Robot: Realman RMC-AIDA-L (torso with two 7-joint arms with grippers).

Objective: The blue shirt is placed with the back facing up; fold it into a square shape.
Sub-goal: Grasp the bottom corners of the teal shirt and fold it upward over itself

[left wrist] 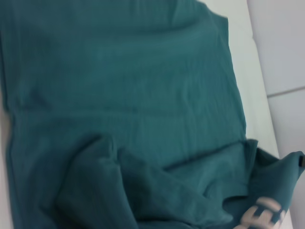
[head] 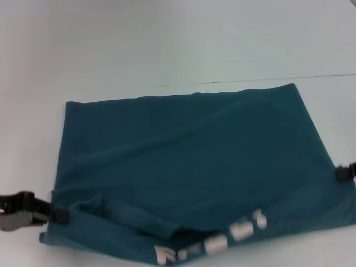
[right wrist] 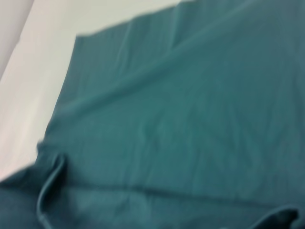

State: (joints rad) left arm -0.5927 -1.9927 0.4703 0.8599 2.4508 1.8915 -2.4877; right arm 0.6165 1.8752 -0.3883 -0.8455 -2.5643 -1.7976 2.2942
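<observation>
The blue shirt [head: 194, 150] lies spread on the white table, its plain side up across most of the cloth. Along its near edge a layer is turned over and shows white lettering [head: 239, 231], with a rumpled ridge beside it. My left gripper [head: 57, 214] is at the shirt's left near edge, shut on the fabric. My right gripper [head: 340, 173] pinches the shirt's right edge, mostly cut off by the picture's border. The left wrist view shows the shirt [left wrist: 119, 95] with bunched folds and part of the lettering [left wrist: 262, 212]. In the right wrist view the shirt [right wrist: 190, 119] fills most of the picture.
The white table [head: 167, 44] stretches beyond the shirt to the far side and the left. A thin dark seam [head: 278, 79] runs across the table just behind the shirt's far edge.
</observation>
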